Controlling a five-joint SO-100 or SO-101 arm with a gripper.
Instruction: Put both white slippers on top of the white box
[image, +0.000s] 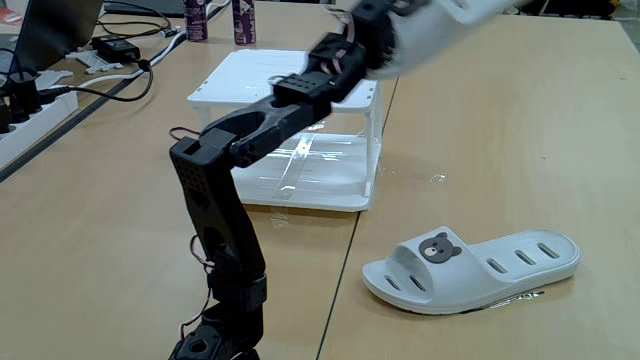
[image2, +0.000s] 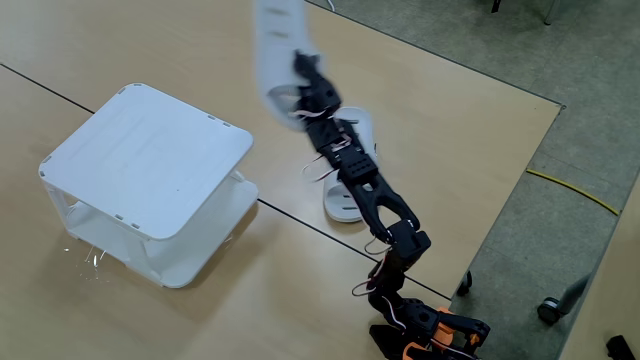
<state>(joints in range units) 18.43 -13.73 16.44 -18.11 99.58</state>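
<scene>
A black arm (image: 225, 200) is seen rising from its base at the near edge of the wooden worktop (image: 500, 130) and stretching out toward the white box (image: 300, 130). In a fixed view, a blurred white slipper (image2: 275, 45) is carried high at the arm's far end, above the worktop and to the right of the box; the same slipper is seen as a white blur (image: 450, 20) at the top edge of a fixed view. The gripper (image2: 298, 100) is closed on this slipper, though the fingers themselves cannot be made out clearly through the blur.

The white box (image2: 150, 160) stands on the worktop with its flat square top bare, its thin corner legs and lower shelf visible beneath. The second slipper (image: 475, 268) lies flat on the worktop, sole down, well apart from the box and to the right of it in that view, with its bear face badge (image: 440, 248) near the toe end and oval vent slots along the strap. In a fixed view this slipper (image2: 360, 135) is partly covered by the arm passing over it.

Cables and a power strip (image: 25, 110) lie on the worktop at the far left
</scene>
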